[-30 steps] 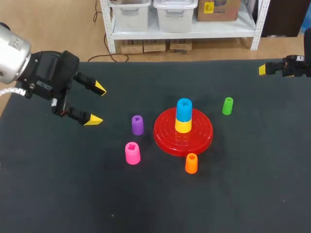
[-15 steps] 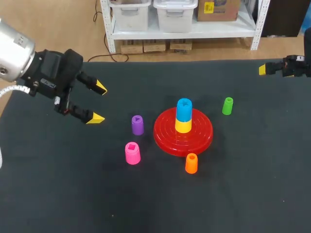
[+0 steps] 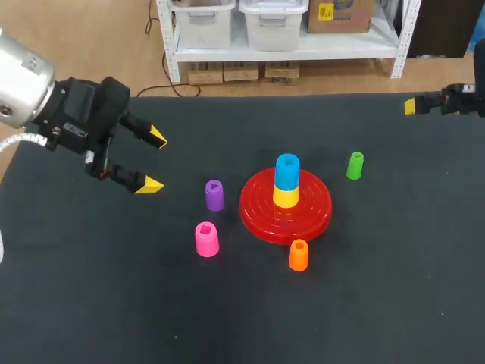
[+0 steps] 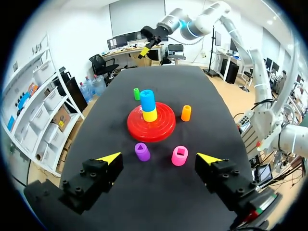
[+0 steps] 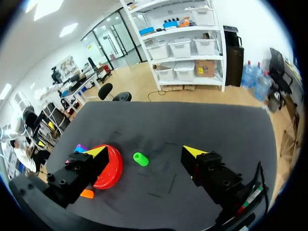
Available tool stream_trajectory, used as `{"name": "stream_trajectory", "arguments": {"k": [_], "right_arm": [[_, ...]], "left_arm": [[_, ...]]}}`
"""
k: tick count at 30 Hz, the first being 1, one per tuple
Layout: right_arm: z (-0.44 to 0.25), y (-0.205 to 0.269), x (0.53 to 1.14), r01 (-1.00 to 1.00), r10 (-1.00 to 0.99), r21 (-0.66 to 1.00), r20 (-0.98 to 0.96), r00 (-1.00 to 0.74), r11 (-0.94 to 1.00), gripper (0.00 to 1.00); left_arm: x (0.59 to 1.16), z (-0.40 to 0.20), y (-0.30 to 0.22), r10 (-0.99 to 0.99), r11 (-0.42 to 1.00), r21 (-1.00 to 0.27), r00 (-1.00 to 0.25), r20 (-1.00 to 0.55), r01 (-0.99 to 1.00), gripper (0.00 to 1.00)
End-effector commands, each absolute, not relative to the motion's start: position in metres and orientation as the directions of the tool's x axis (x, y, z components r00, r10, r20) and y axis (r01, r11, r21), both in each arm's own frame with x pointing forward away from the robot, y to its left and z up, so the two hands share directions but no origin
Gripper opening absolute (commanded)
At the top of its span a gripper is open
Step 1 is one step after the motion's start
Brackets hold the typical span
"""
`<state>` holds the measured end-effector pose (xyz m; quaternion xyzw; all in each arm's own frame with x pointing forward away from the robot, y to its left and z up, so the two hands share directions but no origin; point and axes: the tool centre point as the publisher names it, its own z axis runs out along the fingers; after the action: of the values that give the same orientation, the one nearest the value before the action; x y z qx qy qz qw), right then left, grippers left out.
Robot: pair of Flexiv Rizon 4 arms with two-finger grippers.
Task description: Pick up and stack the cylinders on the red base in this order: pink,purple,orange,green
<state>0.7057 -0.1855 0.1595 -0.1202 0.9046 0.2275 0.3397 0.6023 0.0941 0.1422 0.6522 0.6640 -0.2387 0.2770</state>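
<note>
Your left hand (image 3: 154, 161) is hanging over the left part of the dark desk (image 3: 379, 288), its two yellow-tipped fingers spreading wide and gripping nothing. In the left wrist view, the pink cylinder (image 3: 206, 239) and the purple cylinder (image 3: 214, 195) are sitting ahead of that hand, in line with the gap between its fingers but apart from both tips.

The red base (image 3: 261, 220) is lying near the middle of the desk. It is carrying a yellow cylinder (image 3: 286, 197) with a blue cylinder (image 3: 287, 171) standing upright on top of it. The purple cylinder is standing just beside the base's left rim, and the pink one is standing a little nearer to you, apart from the base. The orange cylinder (image 3: 298, 255) is standing just beside the base's near rim. The green cylinder (image 3: 355, 165) is standing upright on the desk to the right of the base, not touching it.

Your right hand (image 5: 144, 151) is hovering at the far right corner of the desk, well apart from everything. Its fingers are also gaping wide and carrying nothing. In its own wrist view, the green cylinder is showing ahead, between the two fingers, and one finger is partly hiding the red base.
</note>
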Motion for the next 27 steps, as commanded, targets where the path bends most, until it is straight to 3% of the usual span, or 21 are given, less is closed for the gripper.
{"name": "stream_trajectory", "arguments": {"k": [1, 8, 17, 27], "right_arm": [[0.207, -0.171, 0.697, -0.356, -0.156, 0.212, -0.619, -0.77, 0.91, 1.0], [0.239, -0.117, 0.682, -0.453, -0.359, 0.015, -0.587, -0.726, 0.891, 1.0], [0.235, -0.078, 0.651, -0.669, -0.6, -0.036, -0.481, -0.64, 0.742, 1.0], [0.233, -0.067, 0.637, -0.691, -0.639, -0.061, -0.445, -0.627, 0.72, 1.0]], "left_arm": [[0.602, 0.142, 0.094, 0.734, 0.036, 0.046, 0.005, -0.679, 0.998, 1.0], [0.602, 0.142, 0.094, 0.734, 0.036, 0.046, 0.005, -0.679, 0.998, 1.0], [0.602, 0.142, 0.094, 0.734, 0.036, 0.046, 0.005, -0.679, 0.998, 1.0], [0.602, 0.142, 0.094, 0.734, 0.036, 0.046, 0.005, -0.679, 0.998, 1.0]]}}
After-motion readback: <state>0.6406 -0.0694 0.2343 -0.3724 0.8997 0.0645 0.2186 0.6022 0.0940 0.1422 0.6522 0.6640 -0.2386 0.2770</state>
